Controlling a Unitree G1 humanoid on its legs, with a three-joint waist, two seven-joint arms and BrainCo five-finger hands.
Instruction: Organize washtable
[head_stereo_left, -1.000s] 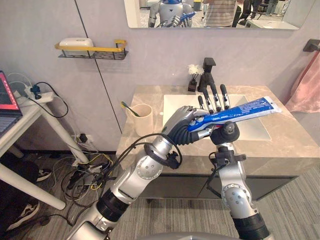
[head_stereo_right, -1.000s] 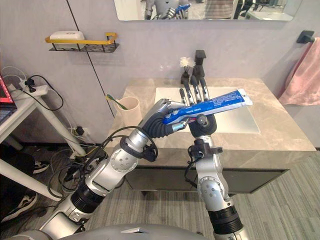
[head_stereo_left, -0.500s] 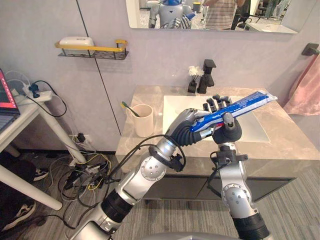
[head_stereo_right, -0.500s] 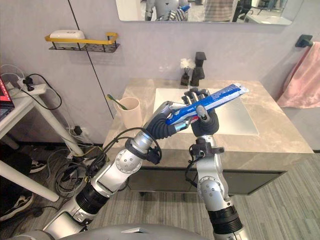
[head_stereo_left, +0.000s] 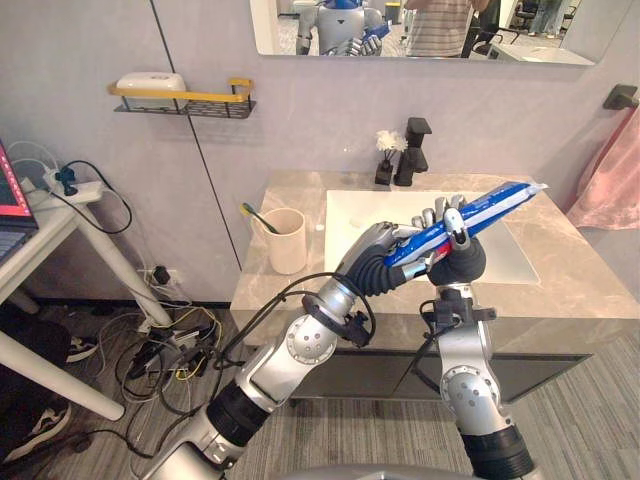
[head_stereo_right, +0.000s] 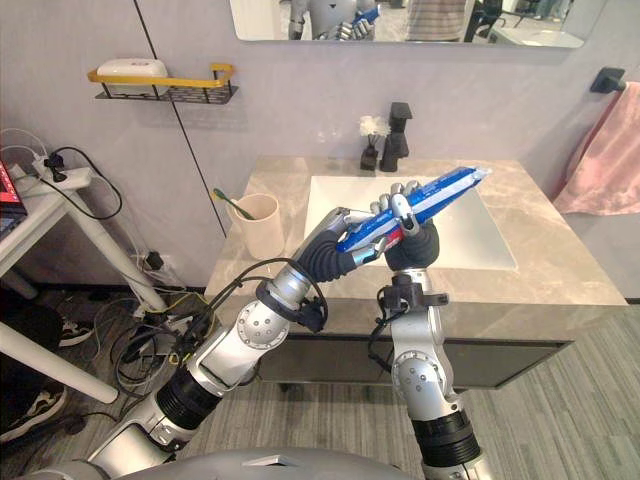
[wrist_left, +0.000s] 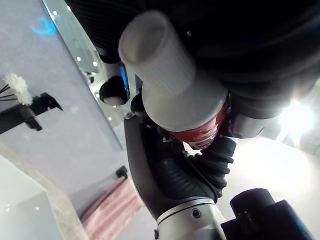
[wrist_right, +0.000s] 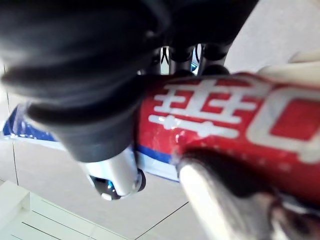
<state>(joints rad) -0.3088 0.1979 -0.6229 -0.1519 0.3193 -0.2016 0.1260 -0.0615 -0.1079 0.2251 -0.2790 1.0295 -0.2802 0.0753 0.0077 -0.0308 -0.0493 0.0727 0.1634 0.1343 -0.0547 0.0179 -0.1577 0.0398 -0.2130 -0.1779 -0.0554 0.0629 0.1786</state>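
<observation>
Veined stone washtable (head_stereo_left: 283, 290); hands (head_stereo_left: 375, 262) (head_stereo_left: 462, 262) clasp glossy tube (head_stereo_left: 495, 203).

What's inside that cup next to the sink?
A toothbrush leans in the cup, with its top end sticking out over the rim. The cup's wall hides its lower end and whatever else may lie at the bottom.
</observation>
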